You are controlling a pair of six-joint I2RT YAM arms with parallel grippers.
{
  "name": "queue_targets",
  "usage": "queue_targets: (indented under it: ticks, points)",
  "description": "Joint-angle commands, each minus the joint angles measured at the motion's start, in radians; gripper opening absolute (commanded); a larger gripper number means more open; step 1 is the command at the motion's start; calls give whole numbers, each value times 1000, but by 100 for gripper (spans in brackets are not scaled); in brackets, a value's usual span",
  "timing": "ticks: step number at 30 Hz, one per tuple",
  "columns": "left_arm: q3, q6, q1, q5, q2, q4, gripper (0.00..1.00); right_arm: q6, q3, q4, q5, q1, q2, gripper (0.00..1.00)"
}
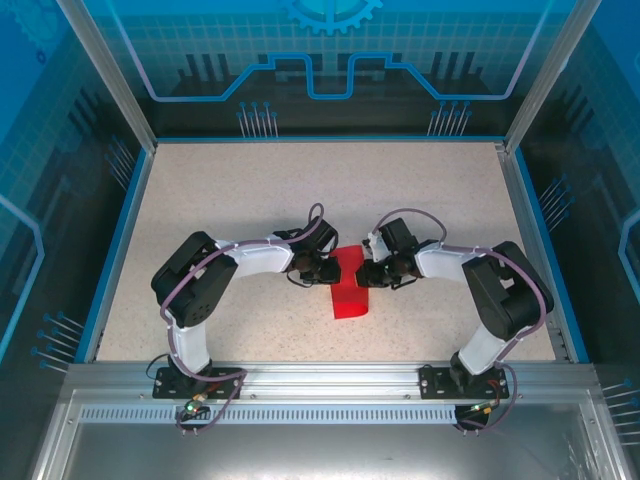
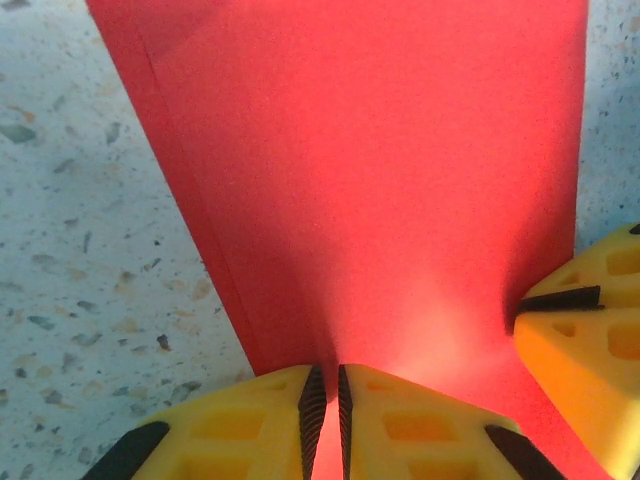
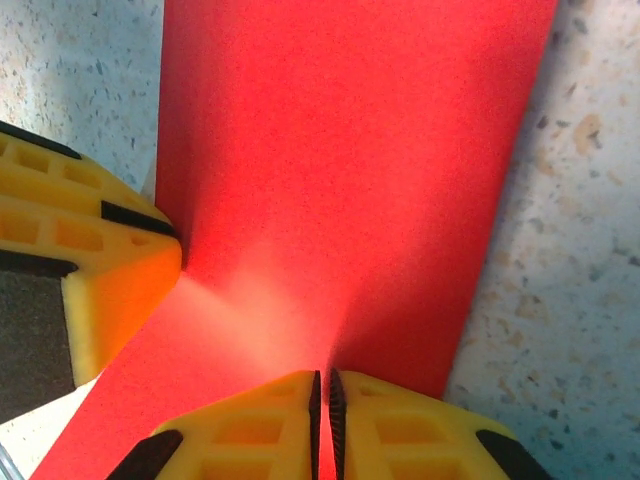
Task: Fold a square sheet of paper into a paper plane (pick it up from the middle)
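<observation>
both grippers pinching the red sheet at table centre

the square sheet of paper (image 1: 350, 292) sits near the middle of the speckled table (image 1: 300, 190), between the two arms, as a narrow red strip running from far to near. the left gripper (image 1: 318, 272) meets its left edge and the right gripper (image 1: 365, 275) meets its right edge, facing each other across the strip. in the left wrist view the yellow fingers (image 2: 270, 415) are closed to a thin slit with red paper clamped between the black pads. the right wrist view shows the same near-closed pinch on the opposite edge. the paper bows up toward each pinch point. whether the strip clears the table cannot be determined.
</observation>
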Motion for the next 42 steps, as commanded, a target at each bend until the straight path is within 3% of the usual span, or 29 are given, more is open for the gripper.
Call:
queue_targets:
  ticks: [1, 10, 19, 25, 29, 34, 42]
  points:
    - [-46, 24, 2, -84, 50, -144, 18, -34, -34, -86, -14, 5, -18, 14]
    - [-37, 33, 2, -90, 57, -161, 18, -81, -62, -132, -80, 13, -55, 15]
    - [-24, 41, 2, -91, 62, -172, 18, -60, -61, -218, -40, 57, -108, 15]
    - [-17, 42, 1, -85, 68, -167, 18, 23, -53, -103, -49, 74, -175, 14]
    - [-19, 45, 2, -86, 62, -168, 18, 62, -53, -27, -43, 102, -136, 14]
    - [-30, 45, 1, -88, 56, -164, 18, 62, -69, -22, -33, 131, -64, 14]
    - [-34, 40, 4, -128, 41, -170, 17, 44, -126, -72, -31, 156, -85, 14]
